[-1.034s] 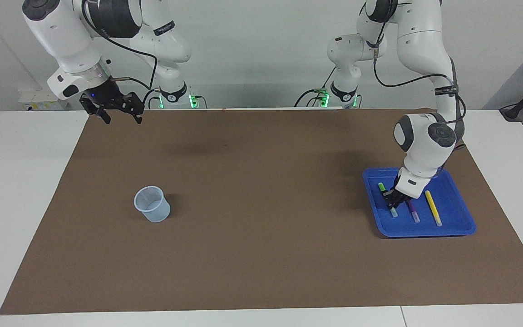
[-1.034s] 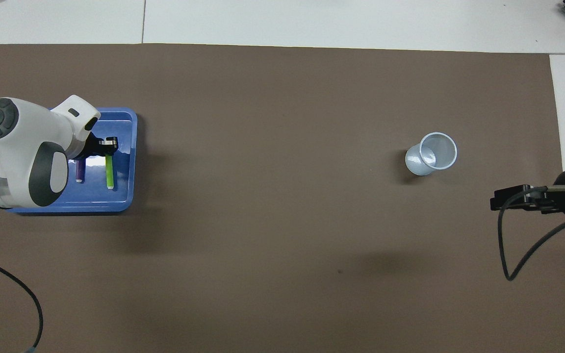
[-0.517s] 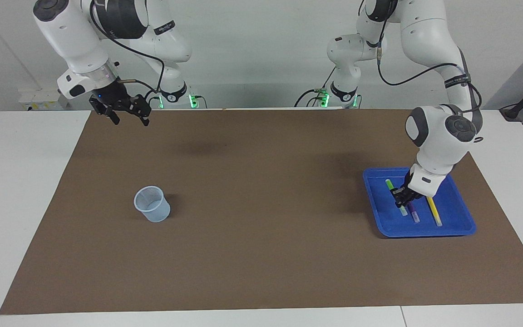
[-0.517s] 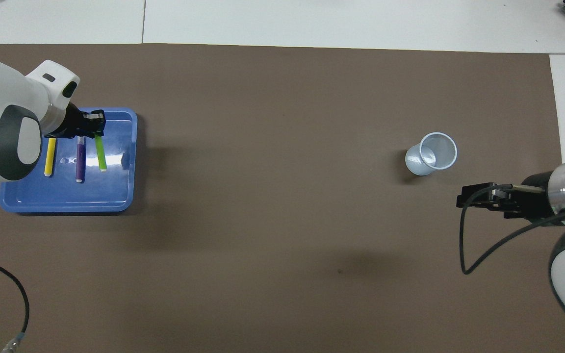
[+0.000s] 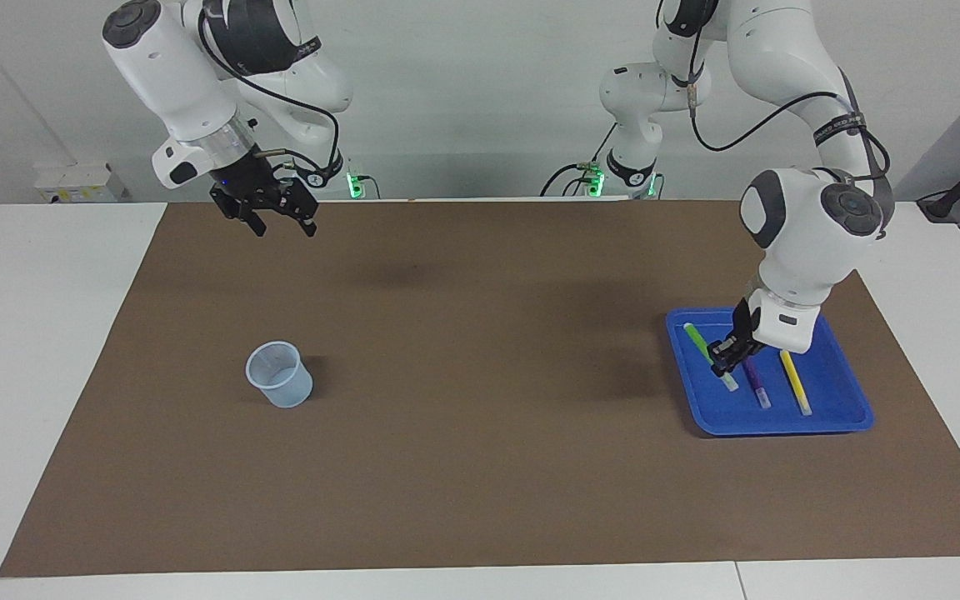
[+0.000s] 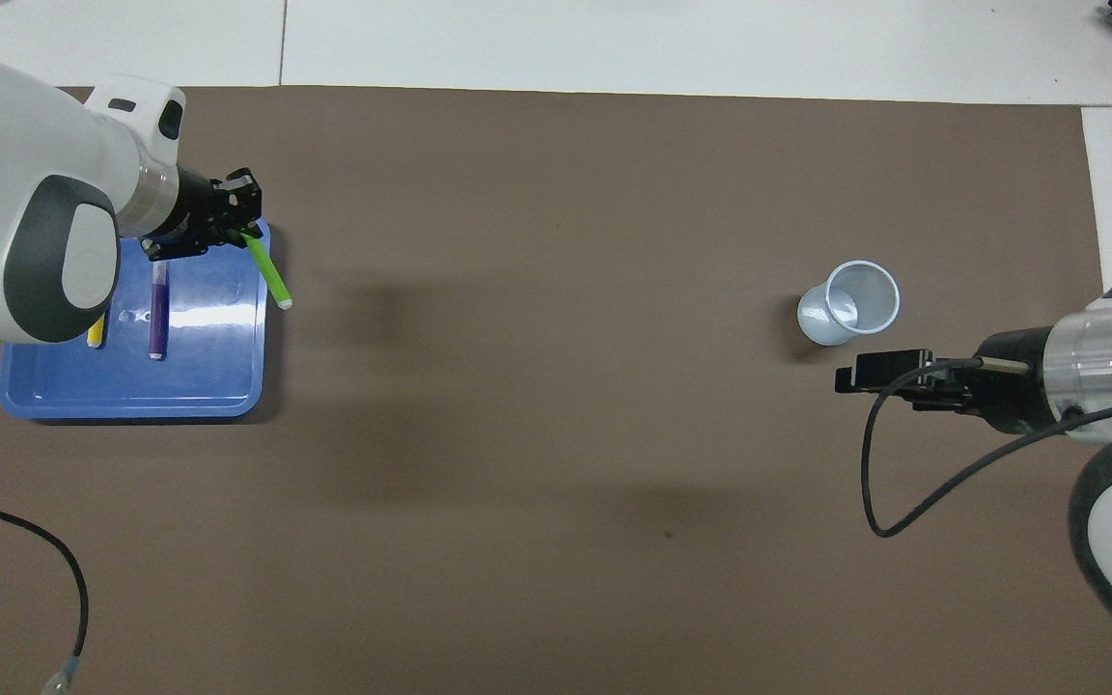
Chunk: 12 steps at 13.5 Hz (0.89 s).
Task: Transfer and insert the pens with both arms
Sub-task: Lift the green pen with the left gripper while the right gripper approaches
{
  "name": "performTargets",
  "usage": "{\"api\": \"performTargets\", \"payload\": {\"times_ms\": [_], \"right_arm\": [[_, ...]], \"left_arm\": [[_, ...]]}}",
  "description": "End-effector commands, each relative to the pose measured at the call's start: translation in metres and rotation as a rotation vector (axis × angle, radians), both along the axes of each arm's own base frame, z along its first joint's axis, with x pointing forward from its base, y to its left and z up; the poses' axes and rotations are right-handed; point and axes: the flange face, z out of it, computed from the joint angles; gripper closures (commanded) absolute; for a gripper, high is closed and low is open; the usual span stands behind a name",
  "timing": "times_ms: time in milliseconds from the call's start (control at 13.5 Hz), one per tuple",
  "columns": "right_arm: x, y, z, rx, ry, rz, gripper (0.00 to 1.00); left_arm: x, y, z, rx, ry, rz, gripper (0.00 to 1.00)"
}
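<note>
Left gripper (image 5: pixel 726 358) clenched on the green pen (image 6: pixel 266 273), lifted over the blue tray (image 5: pixel 851 417) and hanging tilted – in the facing view pale cap end lower, green end up. Purple pen (image 5: pixel 756 386) and yellow pen (image 5: pixel 795 380) lying side by side in the tray, at the left arm's end of the table. Right gripper (image 5: pixel 277 215) in the air over the brown mat (image 5: pixel 480 467), fingers spread wide, nothing held – pale cup (image 5: pixel 279 374) standing on the mat toward the right arm's end
</note>
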Motion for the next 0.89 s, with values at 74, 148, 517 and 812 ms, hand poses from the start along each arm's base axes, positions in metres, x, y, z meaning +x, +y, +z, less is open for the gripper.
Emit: {"api": "performTargets", "payload": {"times_ms": [74,148,517,812], "right_arm": [[0.025,0.0,-0.024,0.168,-0.043,-0.059,0.0],[0.031,0.002,-0.031,0.182,-0.053,-0.079,0.0],[0.042,0.019,-0.032,0.368,-0.112,-0.119,0.0],[0.048,0.037,-0.041,0.364,-0.202,-0.024,0.0]], "left_arm": [[-0.019,-0.052,0.027,-0.06,0.024,0.183,1.0],[-0.025,-0.068,0.03,-0.067,0.032,0.221,1.0],[-0.061,-0.145,0.047,-0.105,0.09,0.402,1.0],[-0.094,-0.204,0.064,-0.16,0.132,0.568,1.0]]}}
